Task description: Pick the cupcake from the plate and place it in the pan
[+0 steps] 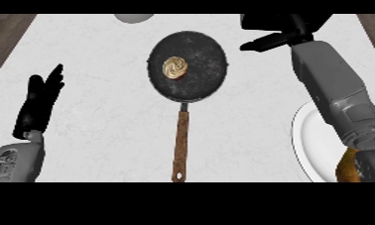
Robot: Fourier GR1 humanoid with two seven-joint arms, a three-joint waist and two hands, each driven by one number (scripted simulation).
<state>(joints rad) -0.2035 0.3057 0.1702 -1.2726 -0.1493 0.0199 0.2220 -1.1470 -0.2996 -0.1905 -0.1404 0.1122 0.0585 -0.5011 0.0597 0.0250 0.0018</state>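
The cupcake [176, 67], with swirled cream frosting, sits inside the black pan [206, 78] at the counter's middle, slightly left of the pan's centre. The pan's long brown handle [180, 144] points toward me. My right hand [282, 29] is raised above the counter to the right of the pan, fingers pointing left and holding nothing. The white plate [306, 142] lies at the right edge, partly hidden under my right forearm. My left hand [40, 99] rests open at the left edge, fingers up.
A grey rounded object [133, 18] pokes in at the top edge behind the pan. An orange-brown item [348, 167] shows at the bottom right on the plate. Dark wood borders the pale counter at both upper corners.
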